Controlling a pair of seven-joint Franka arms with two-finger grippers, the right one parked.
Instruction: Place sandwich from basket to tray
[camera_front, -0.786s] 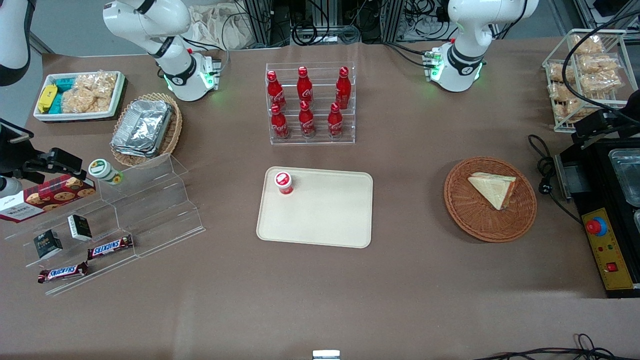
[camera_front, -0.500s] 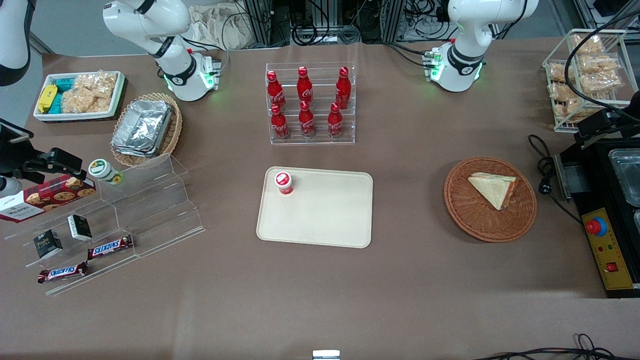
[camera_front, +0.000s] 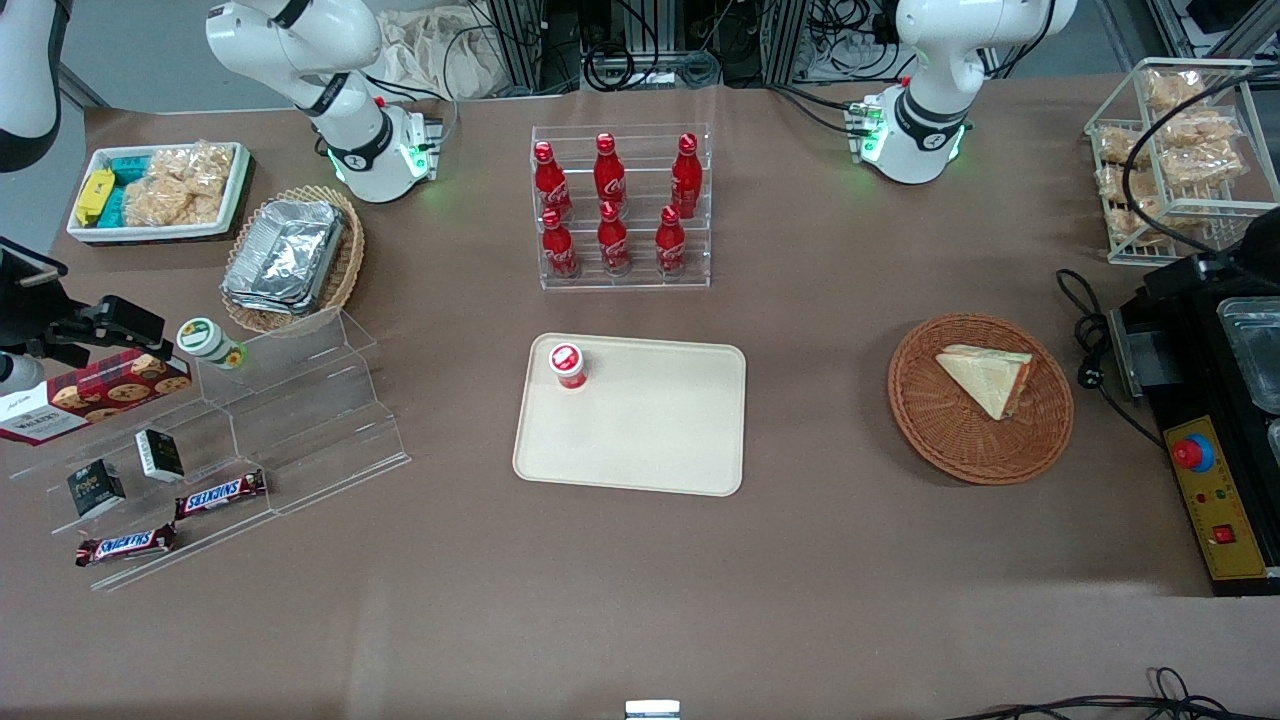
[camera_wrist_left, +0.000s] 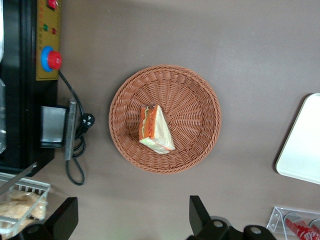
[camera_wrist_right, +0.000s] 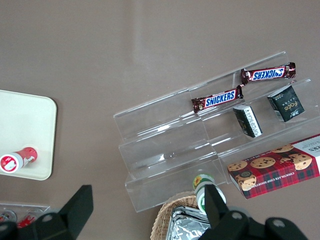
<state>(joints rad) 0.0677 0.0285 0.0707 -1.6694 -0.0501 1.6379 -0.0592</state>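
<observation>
The front view takes in the whole brown bench (camera_front: 640, 580): the cream tray (camera_front: 650, 440) at its middle with a small red-capped bottle (camera_front: 567, 364) standing on one corner, a clear rack of red cola bottles (camera_front: 620, 205) farther from the camera, and the round reddish-brown basket (camera_front: 950, 440) toward the working arm's end. In that view the left gripper itself sits at the frame's edge above the black control box (camera_front: 1215, 500), and little of it can be made out.

The left wrist view supplies what the front view lacks. It looks straight down on the basket (camera_wrist_left: 195, 120), with the gripper (camera_wrist_left: 131, 220) held high above the bench and just beside the basket's rim; its two dark fingers (camera_wrist_left: 197, 212) stand wide apart and hold nothing. This view also shows a corner of the tray (camera_wrist_left: 302, 150) and the red button (camera_wrist_left: 51, 60) on the control box.

The sandwich (camera_front: 985, 378) lies inside the basket, flat on the weave, near the basket's centre. From the front it reads as a pale triangular wedge with a thin coloured edge. In the wrist view the sandwich (camera_wrist_left: 156, 131) shows its cut face more plainly: orange-red and green layers run along one long side, with white bread tapering to a point.
</observation>
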